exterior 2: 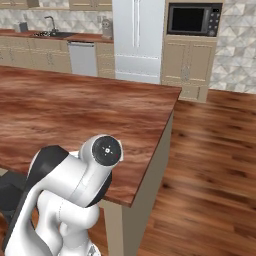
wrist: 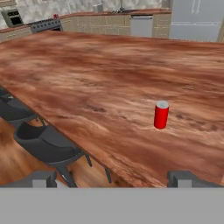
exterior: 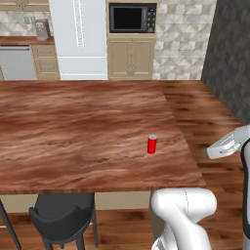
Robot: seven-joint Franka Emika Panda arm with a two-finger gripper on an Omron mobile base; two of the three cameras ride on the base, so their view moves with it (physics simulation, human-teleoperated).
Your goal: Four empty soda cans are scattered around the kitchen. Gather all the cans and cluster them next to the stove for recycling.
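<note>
Broad wooden surface (exterior: 73, 132) spanning most of the left base view, reddish-brown grain, running back toward the far cabinets. Behind it, tall white refrigerator (exterior: 78, 39) against the back wall, a black microwave (exterior: 132, 18) set in beige cabinetry just to its right, a steel dishwasher (exterior: 17, 62) to its left. Dark stools (wrist: 43, 146) tucked along the near edge of the surface in the hand view, one also visible in the left base view below the edge. White arm rising from the lower right of the left base view, elbow folded low, hand reaching out past the right end of the surface.

Single red soda can (exterior: 152, 144) with a silver top standing upright on the surface, near the right end and toward the near edge, alone, nothing touching it. Same can upright right of centre in the hand view.

End effector (wrist: 113, 177) spread wide, fingertips (wrist: 183, 178) far apart at the bottom of the hand view, nothing between them, well short of the can.
</note>
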